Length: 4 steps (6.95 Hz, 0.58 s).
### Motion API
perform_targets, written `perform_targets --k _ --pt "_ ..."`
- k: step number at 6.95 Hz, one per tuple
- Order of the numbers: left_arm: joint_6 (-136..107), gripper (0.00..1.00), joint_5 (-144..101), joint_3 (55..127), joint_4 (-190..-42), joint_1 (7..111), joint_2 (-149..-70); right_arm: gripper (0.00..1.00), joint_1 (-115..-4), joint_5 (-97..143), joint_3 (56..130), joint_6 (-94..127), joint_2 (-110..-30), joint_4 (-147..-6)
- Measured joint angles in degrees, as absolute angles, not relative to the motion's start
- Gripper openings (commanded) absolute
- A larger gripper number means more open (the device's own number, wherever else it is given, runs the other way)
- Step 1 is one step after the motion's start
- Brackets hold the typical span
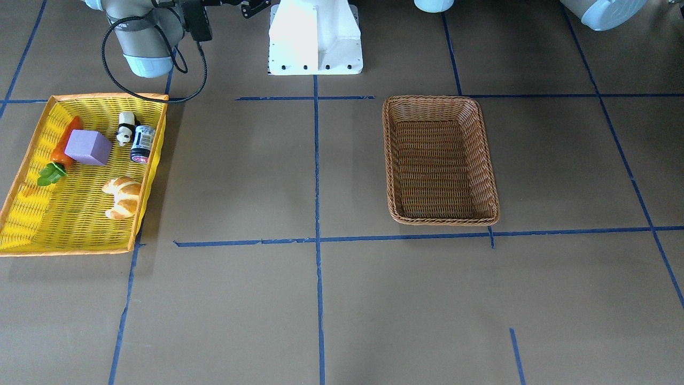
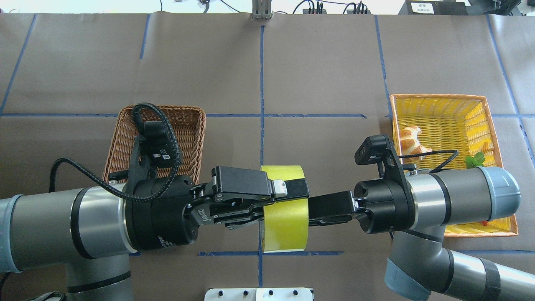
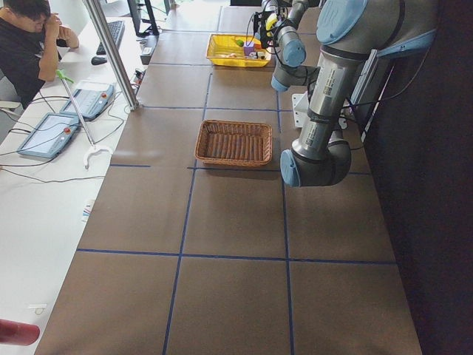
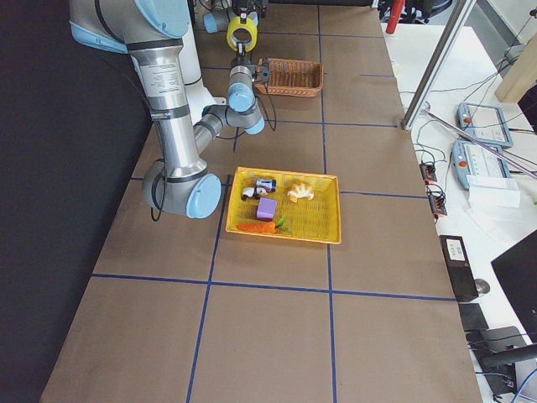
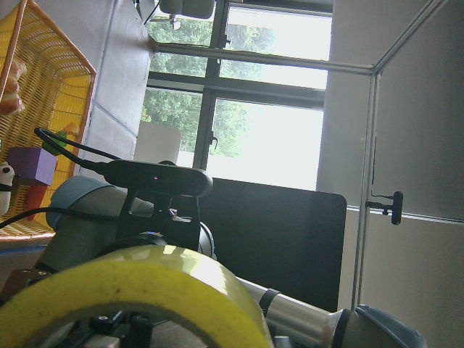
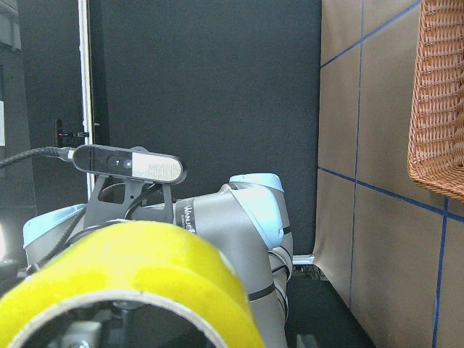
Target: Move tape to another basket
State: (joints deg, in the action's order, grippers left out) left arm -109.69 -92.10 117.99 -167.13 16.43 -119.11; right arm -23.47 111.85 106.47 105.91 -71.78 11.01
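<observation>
The yellow-green tape (image 2: 286, 225) hangs in the air over the table's middle, between my two grippers. It also shows in the right side view (image 4: 242, 32) and close up in both wrist views (image 5: 145, 283) (image 6: 130, 268). My right gripper (image 2: 313, 209) reaches in from the right and is letting go of the roll's right side. My left gripper (image 2: 276, 207) reaches in from the left. Its jaws grip the roll, with one finger lying across the roll's outer face. The brown wicker basket (image 1: 489, 160) (image 2: 196, 125) stands empty, beyond my left wrist.
The yellow, orange-rimmed basket (image 1: 80, 224) (image 2: 439, 100) sits on my right. It holds a croissant (image 1: 123, 197), a purple block (image 1: 90, 147), a carrot (image 1: 65, 141), a panda figure (image 1: 126, 127) and a small can (image 1: 142, 143). The white robot base (image 1: 315, 37) is between the arms.
</observation>
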Motion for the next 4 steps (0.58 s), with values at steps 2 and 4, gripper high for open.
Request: perform_targets --k 2,4 --pt "-111.4 0.0 -91.44 118.07 -167.05 16.43 -119.04 1.0 -23.61 111.88 106.52 105.2 -71.7 11.19" --pt "-111.54 0.0 -91.33 118.33 -167.02 16.54 -118.86 1.0 -23.95 112.04 106.52 104.47 -72.1 11.64"
